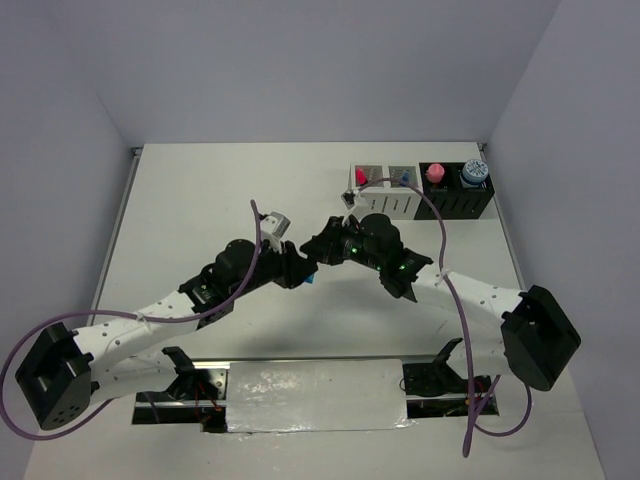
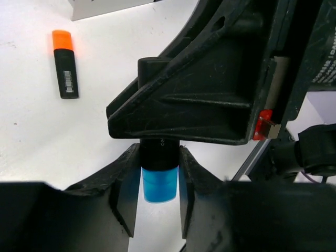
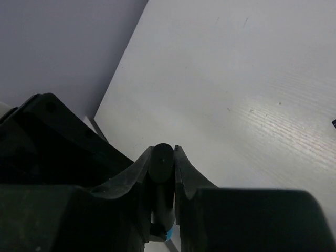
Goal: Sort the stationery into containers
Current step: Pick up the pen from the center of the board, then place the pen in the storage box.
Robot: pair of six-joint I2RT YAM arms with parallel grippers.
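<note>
A black highlighter with a blue cap (image 2: 159, 184) is held off the table between both grippers at mid-table. My left gripper (image 2: 156, 173) is opening around its cap end. My right gripper (image 3: 163, 153) is shut on its black body (image 3: 161, 173). In the top view the two grippers meet, left (image 1: 300, 272) and right (image 1: 323, 250). An orange-capped highlighter (image 2: 65, 64) lies flat on the table. The four containers stand in a row at the back right: two white (image 1: 368, 190) (image 1: 402, 192) and two black (image 1: 437, 198) (image 1: 473, 198).
The first white box holds a pink-capped highlighter (image 1: 360, 177) and the second a blue-capped one (image 1: 404, 179). A pink-capped bottle (image 1: 435, 172) and a blue roll (image 1: 474, 171) stand in the black boxes. A purple cable (image 1: 440, 230) arcs over the right arm.
</note>
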